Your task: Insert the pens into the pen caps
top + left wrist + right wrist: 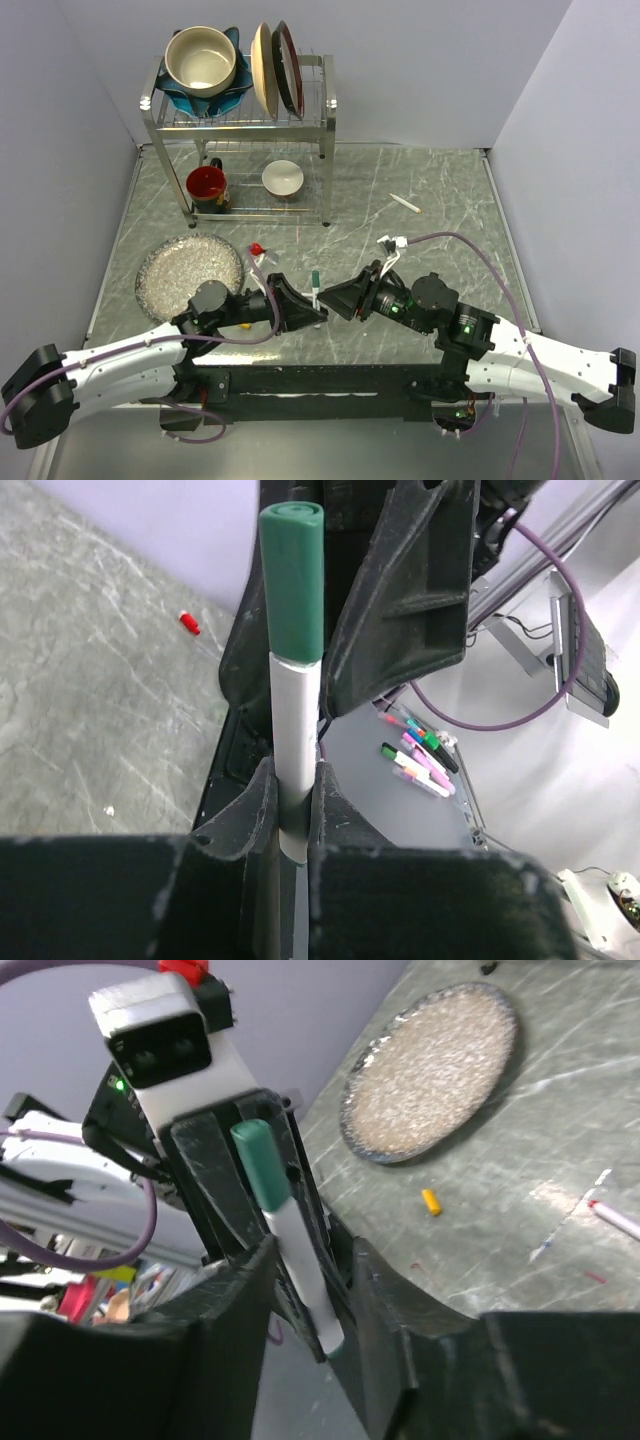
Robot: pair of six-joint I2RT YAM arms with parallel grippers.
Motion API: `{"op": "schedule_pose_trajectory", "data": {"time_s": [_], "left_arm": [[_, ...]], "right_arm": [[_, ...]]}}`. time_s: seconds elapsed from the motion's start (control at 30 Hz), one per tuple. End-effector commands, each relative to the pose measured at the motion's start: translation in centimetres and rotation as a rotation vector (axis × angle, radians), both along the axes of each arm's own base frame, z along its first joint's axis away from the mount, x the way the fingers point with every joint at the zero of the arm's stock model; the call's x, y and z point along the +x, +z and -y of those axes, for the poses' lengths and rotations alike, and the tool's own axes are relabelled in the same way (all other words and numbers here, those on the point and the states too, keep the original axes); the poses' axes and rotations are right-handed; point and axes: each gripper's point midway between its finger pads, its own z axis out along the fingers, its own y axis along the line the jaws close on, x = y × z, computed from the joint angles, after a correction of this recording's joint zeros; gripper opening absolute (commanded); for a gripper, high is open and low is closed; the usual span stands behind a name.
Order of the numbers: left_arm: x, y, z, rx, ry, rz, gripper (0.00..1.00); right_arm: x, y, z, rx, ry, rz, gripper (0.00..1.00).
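- Worktop (pixel 440 190): grey marble.
- Speckled plate (pixel 190 275): landmark.
- Left fingers (pixel 240 825): right of plate, clamped tight on white barrel of green-capped pen (pixel 295 720).
- Right fingers (pixel 385 1300): parted, either side of same barrel, contact unclear.
- Second pen (pixel 405 203): uncapped, far right of plate, lying loose.
- Red cap (pixel 257 247): just right of plate.
- Yellow cap (pixel 431 1201): near plate's near-right rim.

Green-capped pen (pixel 288 1232) stands in the left gripper's closed fingers, at the right gripper's parted fingers; yellow cap (pixel 431 1201) lies near the plate (pixel 430 1070).
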Motion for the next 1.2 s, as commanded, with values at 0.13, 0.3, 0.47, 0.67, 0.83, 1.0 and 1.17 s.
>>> {"op": "schedule_pose_trajectory", "data": {"time_s": [0.13,0.3,0.47,0.67,0.83,1.0,1.17], "left_arm": [[-0.8,2.9,-0.4,-0.045,-0.031,0.128,0.01],[-1.3,2.7,-0.8,-0.006,-0.048,0.153,0.01],[-2.5,2.6,-1.1,0.016,-0.109,0.182,0.01],[-3.3,2.8,-1.5,0.006,-0.14,0.204,0.01],[-3.4,2.8,-1.6,0.008,-0.142,0.212,0.01],[-3.5,2.9,-1.8,0.003,-0.141,0.216,0.01],[-3.5,3.1,-1.9,0.0,-0.139,0.223,0.01]], "right_arm": [[-1.1,3.8,-0.1,0.047,0.066,0.096,0.58],[-2.2,7.4,0.1,0.062,0.136,0.204,0.75],[-1.5,8.2,-0.2,-0.012,0.121,0.24,0.8],[-1.1,11.2,-1.4,-0.019,0.138,0.292,0.71],[-1.0,10.8,-2.9,-0.038,0.17,0.282,0.63],[-1.0,9.8,-4.0,-0.068,0.2,0.267,0.59],[-1.1,9.5,-4.2,-0.061,0.208,0.259,0.56]]}}
